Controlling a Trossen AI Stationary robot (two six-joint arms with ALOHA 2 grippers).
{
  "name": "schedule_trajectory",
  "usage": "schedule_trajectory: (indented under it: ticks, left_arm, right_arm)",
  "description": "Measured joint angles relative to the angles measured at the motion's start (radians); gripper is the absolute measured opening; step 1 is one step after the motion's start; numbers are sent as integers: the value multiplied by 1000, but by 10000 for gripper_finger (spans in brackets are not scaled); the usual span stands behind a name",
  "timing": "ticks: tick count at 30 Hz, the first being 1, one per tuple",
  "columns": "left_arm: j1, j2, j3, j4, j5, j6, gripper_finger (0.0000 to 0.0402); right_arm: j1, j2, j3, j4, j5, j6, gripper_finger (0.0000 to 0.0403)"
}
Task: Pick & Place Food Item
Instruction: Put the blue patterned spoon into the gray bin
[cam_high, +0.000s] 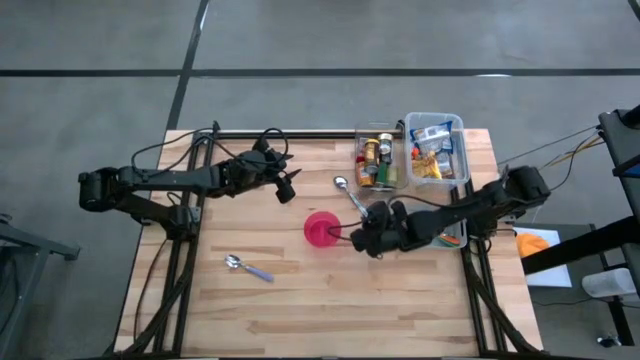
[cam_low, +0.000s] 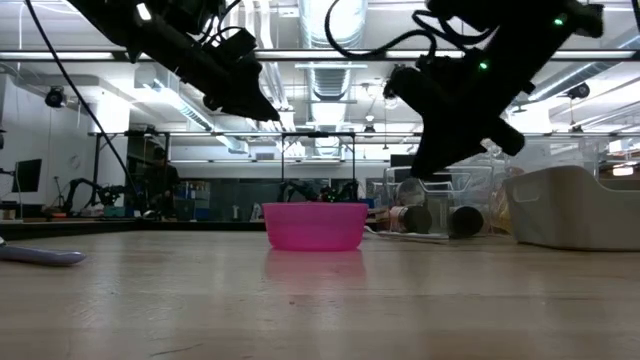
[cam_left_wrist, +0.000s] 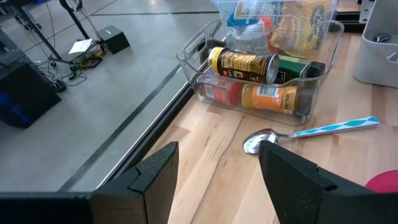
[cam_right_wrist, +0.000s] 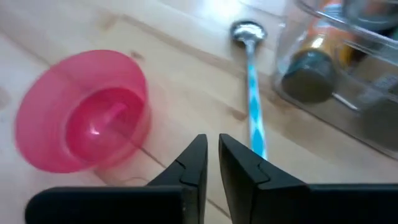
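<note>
A pink bowl (cam_high: 320, 229) stands on the wooden table near its middle, and a small elongated thing shows inside it in the right wrist view (cam_right_wrist: 84, 109). Food cans and jars (cam_left_wrist: 261, 68) lie in a clear bin (cam_high: 378, 158) at the far right, beside a second clear bin of packets (cam_high: 437, 148). My right gripper (cam_high: 362, 238) hovers just right of the bowl, slanting down, shut with nothing between its fingers (cam_right_wrist: 212, 146). My left gripper (cam_high: 287, 192) hangs above the table left of the bins, open and holding nothing (cam_left_wrist: 217, 162).
A spoon with a blue-and-white handle (cam_high: 350, 195) lies between the bowl and the can bin. A purple-handled spoon (cam_high: 248, 266) lies toward the near left. A grey container (cam_low: 575, 205) stands at the right edge. Bare wood stretches along the near side.
</note>
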Motion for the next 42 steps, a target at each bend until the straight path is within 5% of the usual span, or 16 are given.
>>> schedule_trajectory:
  ticks: [4, 16, 31, 42]
  left_arm:
    - [0, 0, 0, -6, 0, 0, 223]
    - [0, 0, 0, -26, 0, 1, 223]
    - [0, 0, 0, -34, 0, 0, 223]
    - [0, 0, 0, -53, 1, 0, 224]
  right_arm:
    - [11, 13, -25, -6, 28, 50, 54]
    - [-42, 11, -75, 26, -14, 40, 213]
    - [-73, 137, -69, 132, 33, -191, 216]
    - [-71, 158, -21, 130, 87, -162, 216]
